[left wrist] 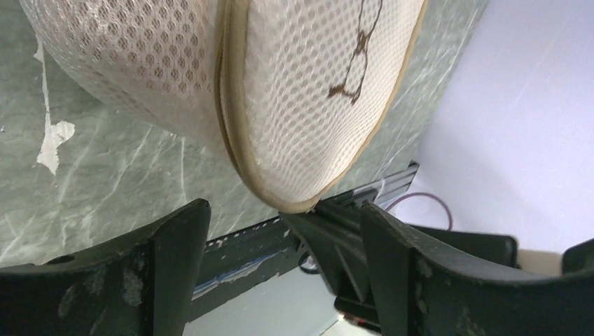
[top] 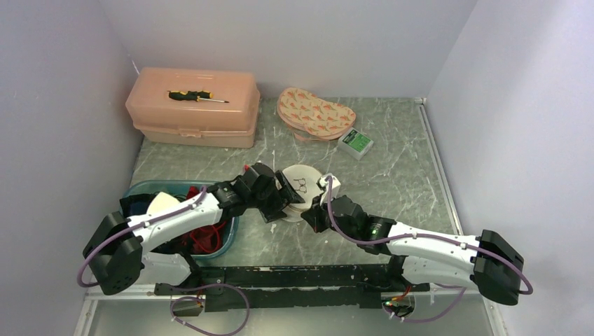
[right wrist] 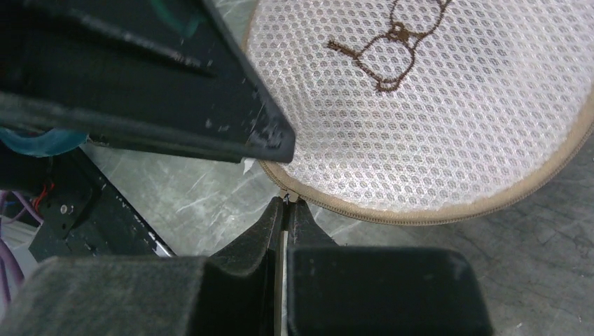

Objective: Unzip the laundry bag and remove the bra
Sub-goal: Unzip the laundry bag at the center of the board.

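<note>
Your left gripper (left wrist: 284, 217) is released, with its two fingers spread wide. The tan-edged rim of the laundry bag (top: 301, 183) dips down between them without either finger pressing on it. The bag is white mesh with a brown stitched figure on its round face, and it sits near the middle of the table (top: 399, 175), a little toward the near edge.

Your right gripper (right wrist: 287, 203) is clenched tight, its tips right against the tan zip band at the bag's edge. You cannot tell from these views whether it has the zip pull pinched between them. One finger of the left gripper lies just beside those tips and crowds the same stretch of rim.

Some red fabric with thin red strands is lying in the teal tub (top: 140, 189) at the near left corner. Your left arm (top: 168, 217) stretches over the tub and hides much of it. A white item (top: 162, 203) sits in the tub too, toward its far side.

Well apart, at the far left corner, stands a peach lidded box (top: 192, 112) with a screwdriver (top: 196, 96) lying on its lid. Along the far edge near the middle rests a patterned pouch (top: 315, 113), with a small green-and-white box (top: 356, 143) just beside it, on the near right.
</note>
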Robot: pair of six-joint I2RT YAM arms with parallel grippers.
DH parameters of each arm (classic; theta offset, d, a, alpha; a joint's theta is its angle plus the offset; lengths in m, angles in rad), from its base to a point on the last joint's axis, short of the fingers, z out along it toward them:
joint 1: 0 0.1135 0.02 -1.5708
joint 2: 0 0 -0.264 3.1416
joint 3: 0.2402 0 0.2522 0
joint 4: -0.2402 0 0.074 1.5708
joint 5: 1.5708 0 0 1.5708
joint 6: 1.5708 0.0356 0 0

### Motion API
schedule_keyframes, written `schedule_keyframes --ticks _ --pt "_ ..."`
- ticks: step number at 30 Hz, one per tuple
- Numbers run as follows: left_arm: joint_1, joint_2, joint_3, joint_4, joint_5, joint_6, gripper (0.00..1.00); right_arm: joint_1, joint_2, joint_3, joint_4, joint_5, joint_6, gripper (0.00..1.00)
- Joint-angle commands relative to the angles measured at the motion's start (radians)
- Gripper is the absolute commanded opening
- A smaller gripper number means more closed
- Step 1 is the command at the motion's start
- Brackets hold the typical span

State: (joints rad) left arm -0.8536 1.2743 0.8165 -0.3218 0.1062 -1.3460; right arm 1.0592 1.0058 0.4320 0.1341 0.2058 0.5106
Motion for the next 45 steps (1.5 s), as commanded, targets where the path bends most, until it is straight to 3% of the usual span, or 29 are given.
schedule_keyframes --ticks 1,7,14,18,26,32,37,42,45 --pt "-0.008 0.01 0.041 0.073 -0.092 -0.1 0.81 0.009 -0.004 0.038 0.047 -0.04 -0.033 0.0" --pt "-0.008 0.054 0.056 0.067 -0.104 -0.108 0.64 0.011 -0.009 0.034 0.047 -0.045 -0.041 0.0" --pt "-0.008 0.067 0.055 0.058 -0.105 -0.094 0.22 0.012 -0.018 0.025 0.027 -0.018 -0.049 0.0" --pt "-0.006 0.063 0.055 0.053 -0.105 -0.079 0.04 0.012 -0.038 0.022 -0.02 0.027 -0.041 0.0" --pt "0.009 0.048 0.06 0.057 -0.104 -0.026 0.03 -0.053 -0.087 -0.006 -0.141 0.11 0.0 0.0" --pt "0.042 0.055 0.037 0.135 0.012 0.046 0.03 -0.143 -0.161 -0.043 -0.198 0.131 0.047 0.0" --pt "0.087 0.111 0.124 0.181 0.188 0.266 0.03 -0.144 -0.329 -0.063 -0.17 0.085 -0.049 0.0" --pt "0.139 0.208 0.338 0.066 0.388 0.568 0.03 -0.116 -0.467 -0.029 -0.199 -0.002 -0.149 0.0" --pt "0.169 0.25 0.439 0.045 0.48 0.667 0.03 -0.084 -0.473 0.0 -0.217 -0.053 -0.169 0.0"
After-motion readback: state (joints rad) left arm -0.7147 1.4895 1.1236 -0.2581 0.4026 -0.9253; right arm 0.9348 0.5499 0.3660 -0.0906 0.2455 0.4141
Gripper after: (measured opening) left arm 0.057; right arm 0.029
